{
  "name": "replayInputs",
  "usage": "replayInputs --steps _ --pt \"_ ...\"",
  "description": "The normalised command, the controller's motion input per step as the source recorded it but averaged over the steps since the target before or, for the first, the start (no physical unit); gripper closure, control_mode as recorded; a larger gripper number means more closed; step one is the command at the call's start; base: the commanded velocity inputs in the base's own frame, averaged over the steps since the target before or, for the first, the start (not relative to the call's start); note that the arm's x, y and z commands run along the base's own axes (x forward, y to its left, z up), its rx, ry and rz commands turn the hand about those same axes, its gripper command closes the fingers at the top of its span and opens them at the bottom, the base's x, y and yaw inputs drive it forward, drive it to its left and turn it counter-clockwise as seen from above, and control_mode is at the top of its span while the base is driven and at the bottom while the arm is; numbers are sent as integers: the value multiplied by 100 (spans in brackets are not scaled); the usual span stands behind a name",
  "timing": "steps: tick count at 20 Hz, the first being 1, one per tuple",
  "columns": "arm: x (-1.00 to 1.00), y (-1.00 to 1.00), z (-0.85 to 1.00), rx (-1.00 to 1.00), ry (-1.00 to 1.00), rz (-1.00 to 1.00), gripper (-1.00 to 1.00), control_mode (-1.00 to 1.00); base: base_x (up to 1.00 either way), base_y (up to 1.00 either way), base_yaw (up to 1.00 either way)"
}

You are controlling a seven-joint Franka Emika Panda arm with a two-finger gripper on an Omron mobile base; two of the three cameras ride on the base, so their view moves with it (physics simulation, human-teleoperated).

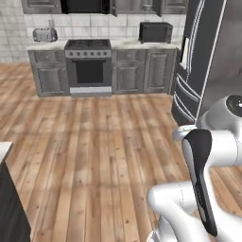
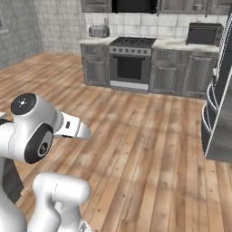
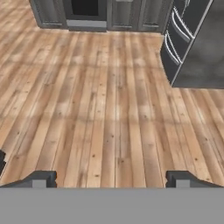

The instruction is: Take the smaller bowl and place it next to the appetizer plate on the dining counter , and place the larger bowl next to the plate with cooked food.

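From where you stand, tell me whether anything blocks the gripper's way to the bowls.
I cannot tell: no bowl is in sight yet. The open gripper looks down on bare wooden floor, with the stove and grey cabinets at the far wall and the dark fridge to the right. Nothing stands on the floor stretch ahead.

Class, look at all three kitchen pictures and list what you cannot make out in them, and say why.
- Toaster, left base view: too small and blurred to see its slots.
- Fridge, right base view: cut off by the right edge.
- Counter corner, left base view: cut off by the left edge, so most of its top is unseen.
- Oven, hand view: cut off by the top edge.
- Tool, hand view: tips alone rise above the bottom; open, holding nothing.
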Motion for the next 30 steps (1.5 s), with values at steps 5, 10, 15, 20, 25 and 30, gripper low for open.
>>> replayInputs --steps 5,10,15,20,25,30 --pt "0 0 0 0 0 0 -100 100 100 -40 0" --pt "0 0 0 0 0 0 -100 100 100 -49 0" --pt "0 0 0 0 0 0 -100 100 100 -54 0" --pt "0 0 0 0 0 0 -100 100 100 -55 0" --pt "0 0 0 0 0 0 -100 100 100 -53 0" --pt "0 0 0 0 0 0 -100 100 100 -50 0"
